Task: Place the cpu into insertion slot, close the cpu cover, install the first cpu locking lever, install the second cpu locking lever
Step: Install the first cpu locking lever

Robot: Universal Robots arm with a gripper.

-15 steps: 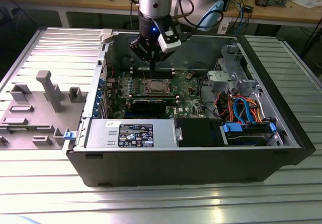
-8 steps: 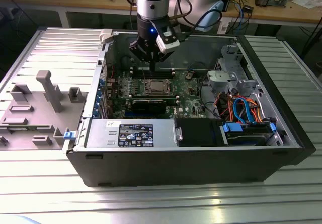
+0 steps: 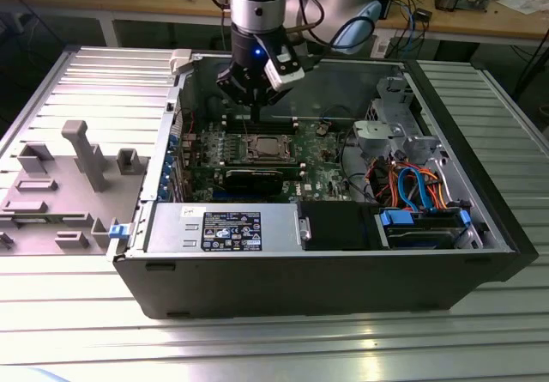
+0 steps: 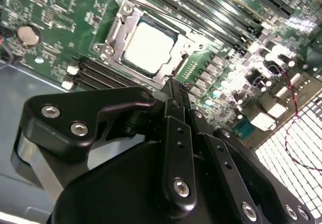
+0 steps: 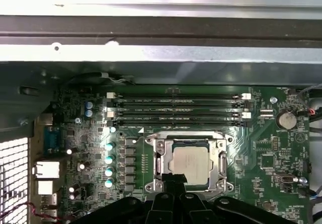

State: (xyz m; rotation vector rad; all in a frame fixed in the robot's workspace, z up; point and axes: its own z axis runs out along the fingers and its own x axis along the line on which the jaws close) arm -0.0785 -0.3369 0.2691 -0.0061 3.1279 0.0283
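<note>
The cpu point(image 5: 190, 162) sits in the insertion slot point(image 3: 264, 148), its silver-grey top point(image 4: 149, 45) showing through the window of the cpu cover point(image 5: 162, 156). The cover lies flat over the chip. A thin wire lever point(image 5: 191, 134) runs along a socket side at right angles to the memory slots. My gripper point(image 4: 171, 86) is shut with nothing between its fingers. It hangs just above the board at the socket's edge. In the exterior view the gripper point(image 3: 255, 110) hovers just behind the socket.
Black memory slots point(image 5: 176, 105) lie beside the socket. A long black expansion card point(image 3: 257, 176), the power supply point(image 3: 219, 227) and a drive cage with blue and orange cables point(image 3: 420, 189) crowd the case. A grey fixture tray point(image 3: 60, 184) lies at the exterior view's left.
</note>
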